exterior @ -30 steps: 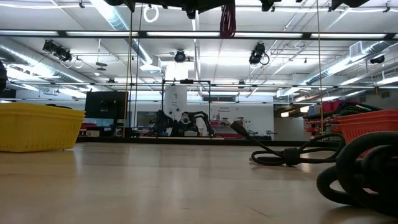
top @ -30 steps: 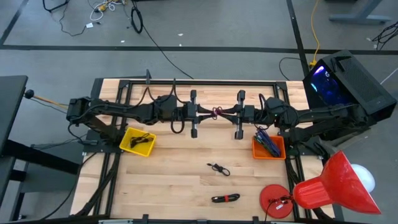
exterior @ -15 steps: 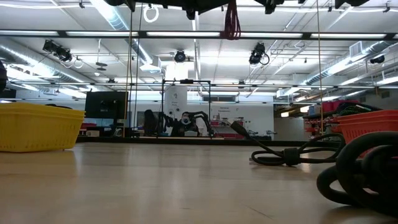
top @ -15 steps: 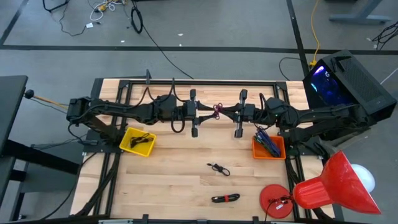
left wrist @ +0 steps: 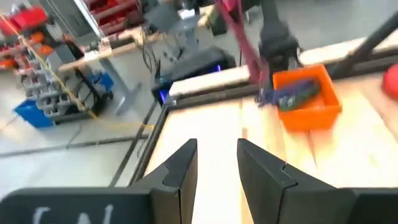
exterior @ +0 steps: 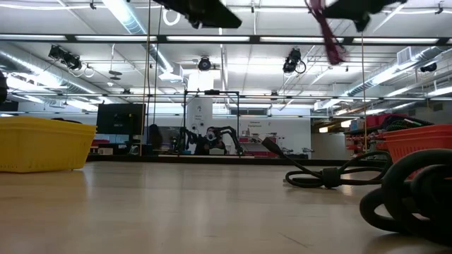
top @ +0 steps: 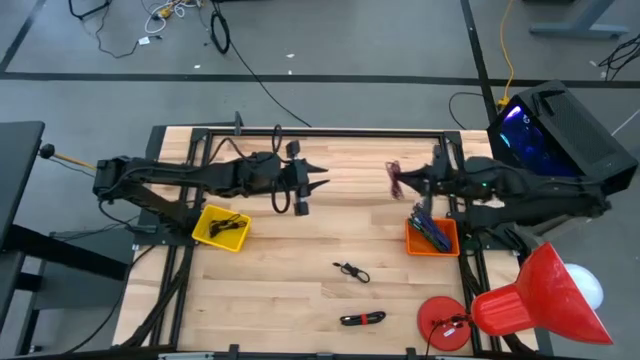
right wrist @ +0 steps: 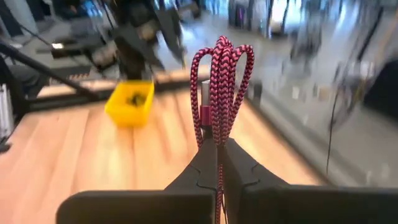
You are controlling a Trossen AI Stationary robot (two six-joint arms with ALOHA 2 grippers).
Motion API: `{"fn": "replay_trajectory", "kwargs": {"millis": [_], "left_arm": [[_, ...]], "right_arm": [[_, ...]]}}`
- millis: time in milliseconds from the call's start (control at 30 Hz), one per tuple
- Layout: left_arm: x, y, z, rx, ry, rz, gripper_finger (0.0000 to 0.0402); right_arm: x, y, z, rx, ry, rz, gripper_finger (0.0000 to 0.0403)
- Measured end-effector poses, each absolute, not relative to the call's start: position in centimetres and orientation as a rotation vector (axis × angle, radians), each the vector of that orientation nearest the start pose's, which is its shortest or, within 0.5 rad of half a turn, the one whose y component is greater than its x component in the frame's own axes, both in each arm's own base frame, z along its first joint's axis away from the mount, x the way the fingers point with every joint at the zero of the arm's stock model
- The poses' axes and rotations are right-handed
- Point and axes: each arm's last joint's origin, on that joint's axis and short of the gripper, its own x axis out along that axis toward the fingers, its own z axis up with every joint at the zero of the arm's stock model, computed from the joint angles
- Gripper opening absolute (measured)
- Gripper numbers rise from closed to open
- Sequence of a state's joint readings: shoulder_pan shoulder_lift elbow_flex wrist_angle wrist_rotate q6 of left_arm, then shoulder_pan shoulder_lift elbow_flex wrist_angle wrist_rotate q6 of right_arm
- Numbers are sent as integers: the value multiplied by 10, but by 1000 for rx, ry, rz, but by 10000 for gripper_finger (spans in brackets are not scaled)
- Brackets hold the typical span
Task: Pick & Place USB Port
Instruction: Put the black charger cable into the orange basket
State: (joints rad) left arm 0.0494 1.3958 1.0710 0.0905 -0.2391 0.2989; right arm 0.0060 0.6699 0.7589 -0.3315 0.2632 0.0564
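A red braided USB cable point(right wrist: 219, 81), coiled into a bundle of loops, is high above the table in my right gripper point(top: 404, 183), which is shut on it at the far right, above the orange bin point(top: 432, 236). In the low view the cable point(exterior: 328, 29) slants down from the gripper. My left gripper point(left wrist: 217, 169) stands open with nothing between its fingers. It is over the far middle of the table point(top: 318, 184) and points toward the cable point(left wrist: 239, 43). My right gripper pinches the cable bundle between its two fingers near one end of the loops point(right wrist: 216, 135). The fingers lie about level and reach in from the table's right side. The loops stick out past the fingertips. The bundle is lifted clear of the table.
A yellow bin point(top: 222, 227) with a dark cable stands at the left, and the orange bin holds several cables. A black cable point(top: 351, 271) and a black-and-red one point(top: 362, 319) lie on the bare wood. A red disc point(top: 444, 322) and a red cone point(top: 540, 295) are near right.
The two grippers met at the far middle with the red cable between them. They have drawn apart. My right gripper has gone toward the table's right edge and carries the cable. My left gripper has pulled back a little toward the left edge without it.
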Motion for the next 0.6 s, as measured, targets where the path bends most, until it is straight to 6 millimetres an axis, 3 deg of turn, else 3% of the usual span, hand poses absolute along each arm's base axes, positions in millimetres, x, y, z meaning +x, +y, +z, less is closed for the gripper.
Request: {"fn": "replay_trajectory", "kwargs": {"millis": [167,600], "left_arm": [[312,22,320,301,321,248,119],[306,22,306,312,479,237,119]], "right_arm": [[115,-3,311,218,390,-291,0],[95,4,282,443,743,-308,0]]}}
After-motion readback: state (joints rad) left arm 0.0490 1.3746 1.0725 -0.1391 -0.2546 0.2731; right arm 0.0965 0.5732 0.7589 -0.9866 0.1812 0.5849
